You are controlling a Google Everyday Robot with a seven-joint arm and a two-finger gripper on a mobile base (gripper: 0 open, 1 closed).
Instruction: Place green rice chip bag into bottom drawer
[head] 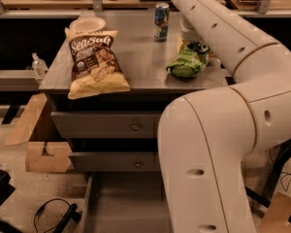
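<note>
The green rice chip bag [186, 62] lies on the grey cabinet top near its right edge, shiny green. My gripper [193, 42] is right at the bag's far end, mostly hidden behind my own white arm [233, 38], which sweeps from the top of the view down the right side. The bottom drawer [117, 205] is pulled open at the lower middle. Its grey floor is bare where it shows, and my arm covers its right part.
A yellow-and-brown chip bag [94, 62] lies on the cabinet top at left, with a white bowl [87, 24] behind it and a can [161, 14] at the back. Two shut knobbed drawers [135, 126] sit above the open one. Cardboard [44, 155] and cables [53, 215] lie on the floor at left.
</note>
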